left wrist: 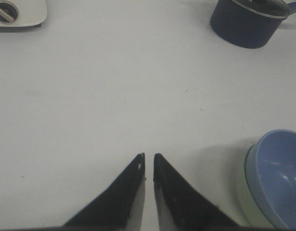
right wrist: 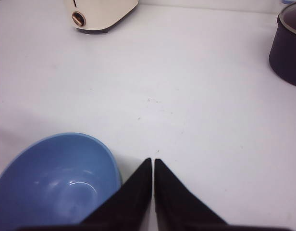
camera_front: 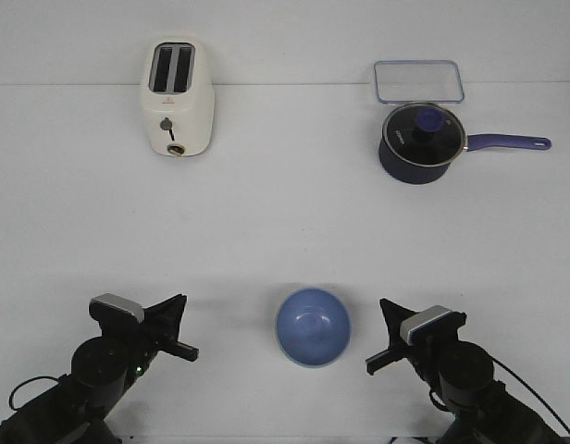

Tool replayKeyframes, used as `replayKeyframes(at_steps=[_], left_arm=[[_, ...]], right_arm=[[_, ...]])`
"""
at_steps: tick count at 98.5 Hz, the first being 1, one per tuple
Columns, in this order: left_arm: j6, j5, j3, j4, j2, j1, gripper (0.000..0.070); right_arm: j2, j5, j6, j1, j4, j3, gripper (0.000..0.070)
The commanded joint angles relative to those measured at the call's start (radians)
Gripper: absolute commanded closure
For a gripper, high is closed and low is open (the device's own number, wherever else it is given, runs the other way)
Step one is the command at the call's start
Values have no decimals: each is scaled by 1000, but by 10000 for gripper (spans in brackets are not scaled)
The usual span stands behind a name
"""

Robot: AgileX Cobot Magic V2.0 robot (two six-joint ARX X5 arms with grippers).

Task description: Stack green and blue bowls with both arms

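Front view: a white desk (camera_front: pixel 285 231). The blue bowl (camera_front: pixel 312 326) sits near the middle of the front edge, open side up, and appears already nested in the green bowl, of which nothing shows here. The left gripper (camera_front: pixel 185 350) and right gripper (camera_front: pixel 374 363) rest on either side of the bowls, near but apart from them, at the front left and front right. Both hold nothing, and their jaws look closed. A toaster (camera_front: pixel 177 100) stands toward the back left; a lidded pan (camera_front: pixel 423 141) and a clear tray (camera_front: pixel 418 81) stand toward the back right.

Left wrist view: the jaws are nearly together, a thin slit between the tips, gripping nothing. Beside them the blue bowl sits inside the green bowl (left wrist: pixel 244 192), whose pale rim and wall peek out beneath it. The stack is cut off by the frame edge.

Right wrist view: the jaws are shut tip to tip and empty. The blue bowl lies just beside them; the green one is hidden under it.

The stacking looks finished. To end well, both arms should keep clear of the stack so neither nudges it. Whether the blue bowl sits level and fully seated cannot be judged, since no view shows the whole stack from the side.
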Motion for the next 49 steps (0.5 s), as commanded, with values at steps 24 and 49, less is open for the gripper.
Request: replayKeyframes(at_steps=[24, 49], left_arm=[[304, 32, -166, 174, -154, 290, 688], [399, 162, -499, 351, -435, 708, 687]], right_arm=[[2, 0, 12, 8, 13, 9, 691], [2, 0, 12, 8, 13, 9, 691]])
